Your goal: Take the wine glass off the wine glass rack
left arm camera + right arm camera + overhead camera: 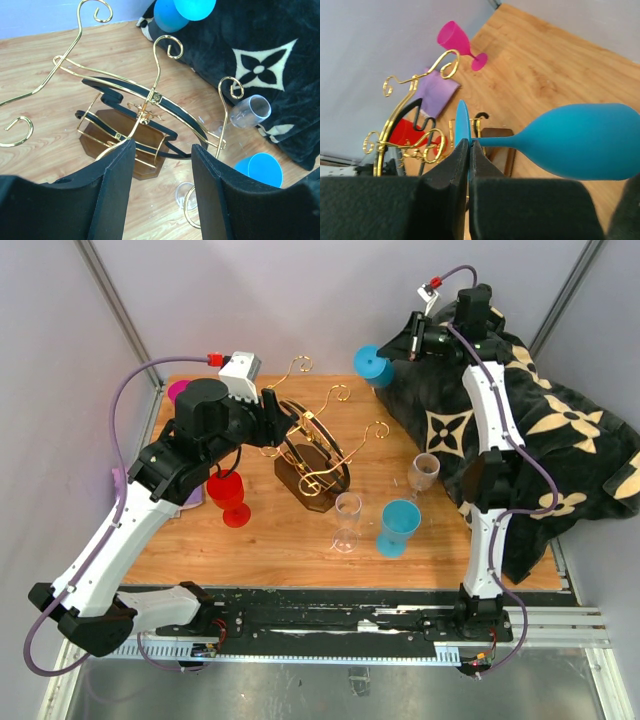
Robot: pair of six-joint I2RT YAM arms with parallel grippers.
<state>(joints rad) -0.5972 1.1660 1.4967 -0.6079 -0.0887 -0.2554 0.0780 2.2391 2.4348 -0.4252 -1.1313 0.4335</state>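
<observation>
One blue wine glass (580,142) (bowl cropped) pinched by right gripper (469,146); left gripper (163,150) agape near rack (131,89).

The left arm (110,530) climbs from its base at the lower left of the overhead view, folds at a dark elbow in the upper left and turns its wrist rightward; the left tool (272,418) points toward mid-frame, its black fingers (112,190) parted with nothing gripped between them; the right arm (490,410) stretches from the lower right up the frame, wrist bent leftward at the top; the right tool (469,145) is pinched tight on the foot of a blue wine glass (585,142).
</observation>
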